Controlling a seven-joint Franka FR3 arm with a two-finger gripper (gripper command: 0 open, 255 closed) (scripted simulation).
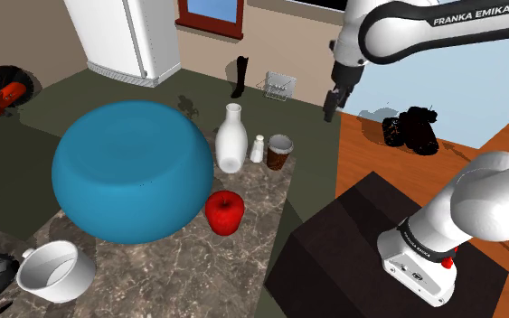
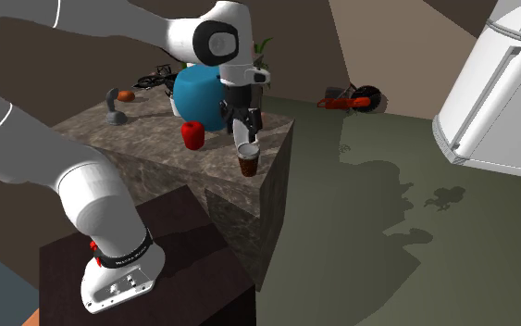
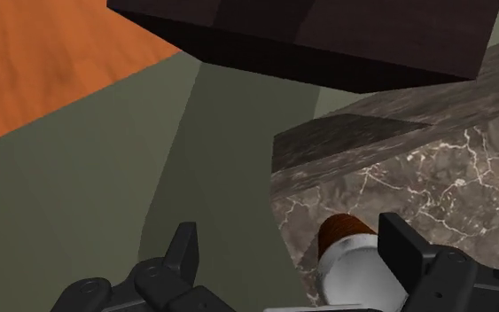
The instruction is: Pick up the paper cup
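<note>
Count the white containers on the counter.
3: a tall bottle beyond the apple, a small shaker between bottle and cup, a mug at the shoulder view's lower left. The bowl may hide others.

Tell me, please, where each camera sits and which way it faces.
Shoulder view: beside and behind the stand, looking down over the counter; the arm reaches up and left to the gripper.
Second exterior view: off the stand's side, facing the counter's corner; the arm crosses from its left, gripper roughly above the cup.
Wrist view: on the hand, looking down past open fingers at floor and counter edge.
Shared: all three show cup, counter and stand.
</note>
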